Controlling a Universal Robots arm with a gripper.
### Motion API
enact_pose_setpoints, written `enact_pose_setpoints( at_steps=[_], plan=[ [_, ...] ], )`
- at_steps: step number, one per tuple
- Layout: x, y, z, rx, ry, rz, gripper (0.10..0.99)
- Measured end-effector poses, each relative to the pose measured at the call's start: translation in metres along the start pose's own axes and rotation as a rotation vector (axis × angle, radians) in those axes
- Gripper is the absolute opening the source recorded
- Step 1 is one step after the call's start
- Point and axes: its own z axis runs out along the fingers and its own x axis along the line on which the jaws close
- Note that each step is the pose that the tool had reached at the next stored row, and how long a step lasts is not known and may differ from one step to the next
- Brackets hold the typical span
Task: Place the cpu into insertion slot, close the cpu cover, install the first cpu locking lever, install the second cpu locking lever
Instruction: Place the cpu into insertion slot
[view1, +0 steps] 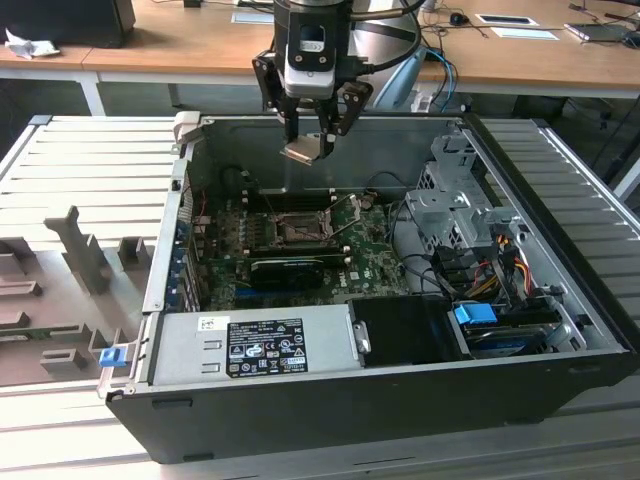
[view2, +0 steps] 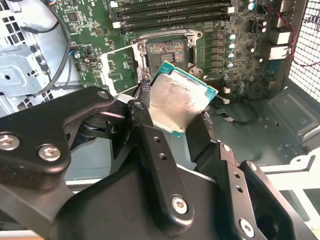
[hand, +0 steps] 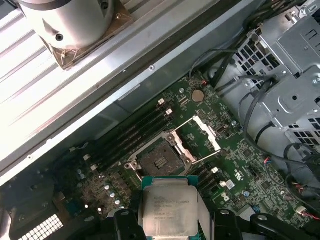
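Observation:
My gripper (view1: 312, 143) hangs above the open computer case, shut on the cpu (view1: 304, 151), a small square chip with a silver-grey top. In both wrist views the cpu (view2: 181, 100) (hand: 169, 206) sits between the black fingers (view2: 150, 145), tilted in the second wrist view. Below it the insertion slot (view1: 298, 229) (view2: 166, 52) (hand: 159, 161) lies bare on the green motherboard (view1: 365, 245). The cpu cover (view2: 119, 69) (hand: 201, 136) is swung open beside the socket. Thin locking levers (view1: 346, 207) stand raised next to it.
A grey power supply (view1: 250, 345) and a black shroud (view1: 405, 330) fill the case front. A metal drive cage (view1: 452, 210) with cables stands at the exterior view's right. Memory slots (view2: 170, 12) and a black card (view1: 290, 270) flank the socket. A grey moulded tray (view1: 60, 270) lies outside.

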Motion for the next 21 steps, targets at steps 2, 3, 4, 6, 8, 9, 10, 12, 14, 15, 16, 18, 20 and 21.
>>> enact_pose_setpoints(
  at_steps=[2, 3, 4, 6, 8, 9, 10, 12, 14, 15, 16, 18, 20, 21],
  plan=[
    [0.0, 0.0, 0.0, 0.0, -0.0005, 0.006, 0.529],
    [0.0, 0.0, 0.0, 0.0, -0.0009, 0.01, 0.529],
    [0.0, 0.0, 0.0001, 0.0, -0.0012, 0.014, 0.529],
    [0.0, 0.0, 0.0001, 0.0, -0.0019, 0.021, 0.529],
    [0.0, 0.0, 0.0001, -0.001, -0.003, 0.034, 0.529],
    [0.0, 0.0, 0.0001, -0.001, -0.0035, 0.04, 0.529],
    [0.0, 0.0, 0.0001, -0.001, -0.0041, 0.048, 0.529],
    [0.0, 0.0, 0.0001, -0.001, -0.0049, 0.056, 0.529],
    [0.0, 0.0, 0.0001, -0.002, -0.0056, 0.064, 0.529],
    [0.0, 0.0, 0.0001, -0.002, -0.0058, 0.067, 0.529],
    [0.0, 0.0, 0.0001, -0.002, -0.0062, 0.071, 0.529],
    [0.0, 0.0, 0.0001, -0.002, -0.0069, 0.08, 0.529],
    [0.0, 0.0, 0.0001, -0.002, -0.0075, 0.086, 0.529],
    [0.0, 0.0, 0.0001, -0.002, -0.0078, 0.088, 0.529]
  ],
)
